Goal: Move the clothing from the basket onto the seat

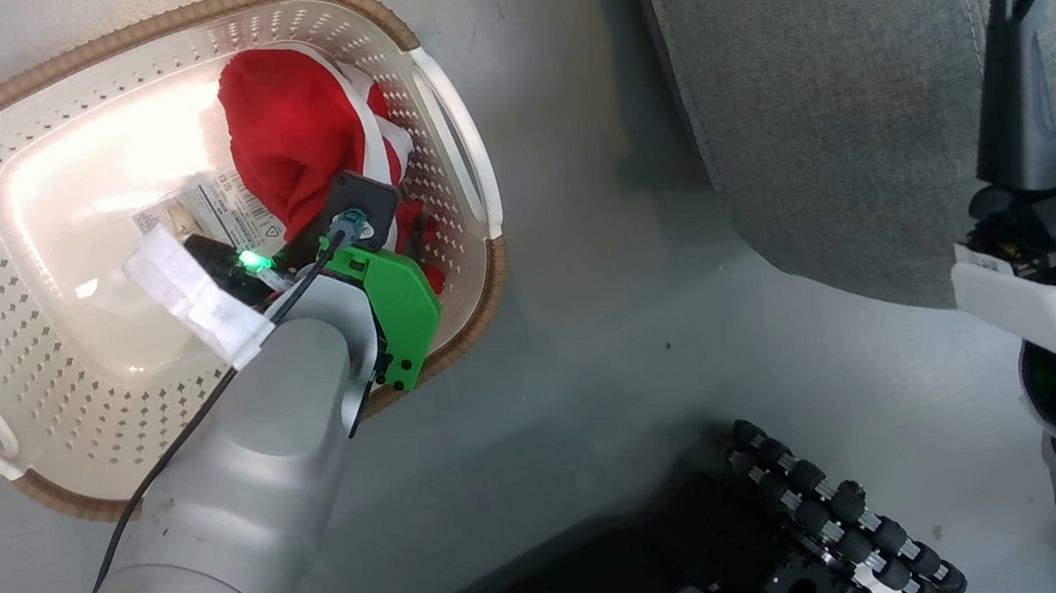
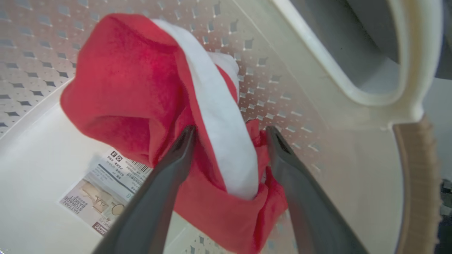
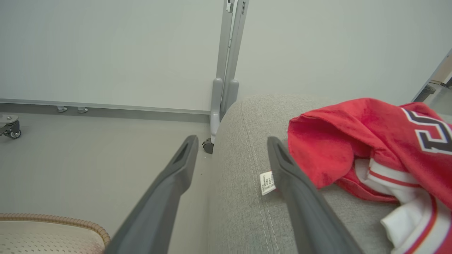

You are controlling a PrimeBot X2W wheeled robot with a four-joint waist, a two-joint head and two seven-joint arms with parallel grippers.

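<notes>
Left gripper [image 2: 230, 129]: down inside the basket, fingers spread wide, astride a fold of the red garment, not pinching it.
Red garment [image 2: 123, 88]: bunched against the basket wall beside 1 handle [image 2: 406, 70]; a white stripe runs across it between the 2 fingers.
Sticker [image 2: 102, 197]: on the basket bottom, 1 corner under the cloth.
Basket [image 1: 100, 420]: on the floor [image 1: 592, 329], near the seat, a strip of floor between them.
Right gripper [image 3: 232, 140]: open, empty, raised at the seat's edge; 1 finger shows against the floor, 1 against the cushion.
Numbered garment [image 3: 370, 141]: crumpled on the seat, navy-and-white numerals up, striped white trim below.
Tag [image 3: 267, 182]: small, white, beside the seam.
Seat [image 3: 240, 158]: grey fabric, rounded edge.
</notes>
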